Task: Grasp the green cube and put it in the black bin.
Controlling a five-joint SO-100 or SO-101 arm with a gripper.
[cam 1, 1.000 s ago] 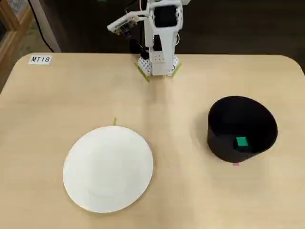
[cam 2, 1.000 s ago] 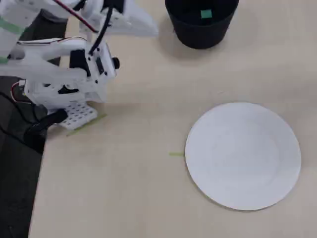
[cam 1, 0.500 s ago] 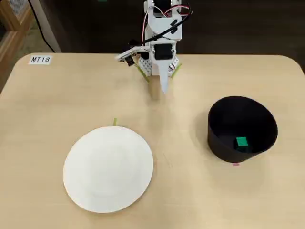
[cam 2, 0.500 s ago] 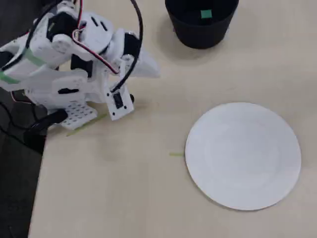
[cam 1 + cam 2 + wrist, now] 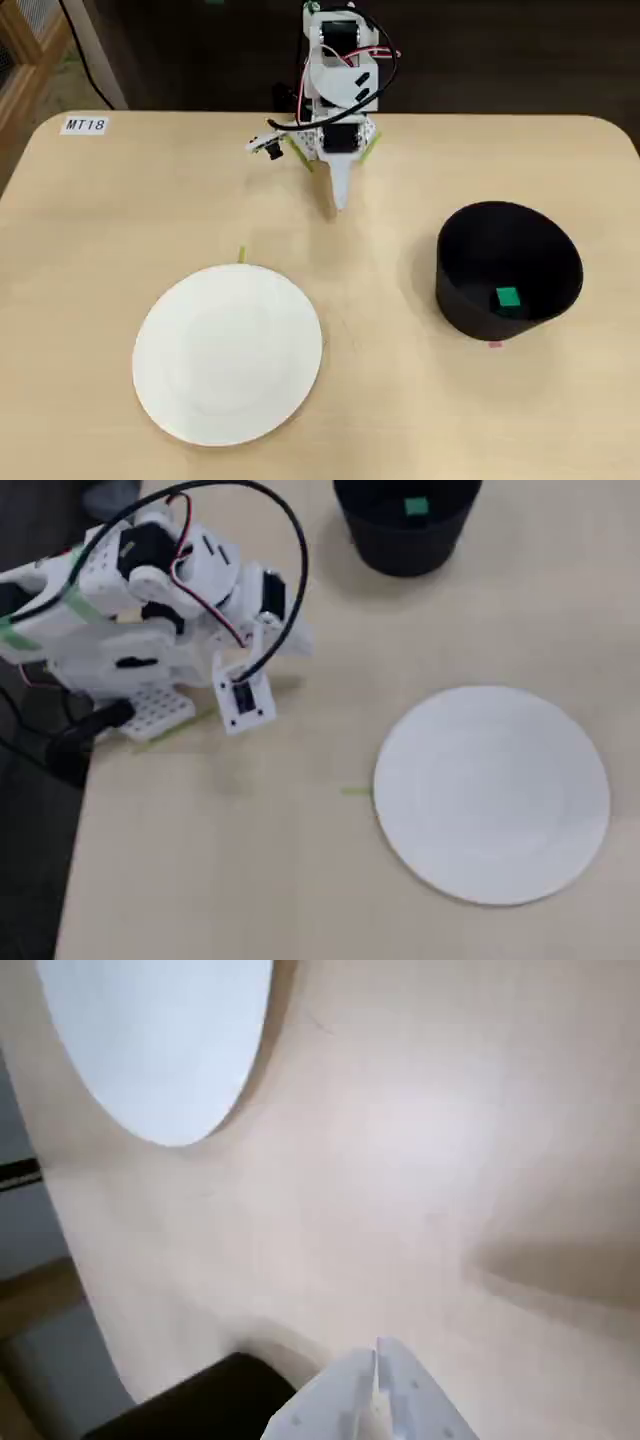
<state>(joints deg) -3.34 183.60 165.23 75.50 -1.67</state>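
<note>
The green cube (image 5: 507, 298) lies inside the black bin (image 5: 452, 300) at the right of the table in a fixed view. It also shows in the bin (image 5: 405, 545) at the top of the other fixed view (image 5: 415, 507). My white gripper (image 5: 338, 200) is folded back near the arm's base, pointing down at the table, well apart from the bin. In the wrist view the gripper (image 5: 377, 1352) has its fingers pressed together and holds nothing. A corner of the bin (image 5: 200, 1405) shows at the bottom left there.
A white round plate (image 5: 228, 352) lies on the light wooden table at the front left; it also shows in the other fixed view (image 5: 492, 790) and in the wrist view (image 5: 160, 1040). The arm's base and cables (image 5: 150, 610) stand at the table's edge.
</note>
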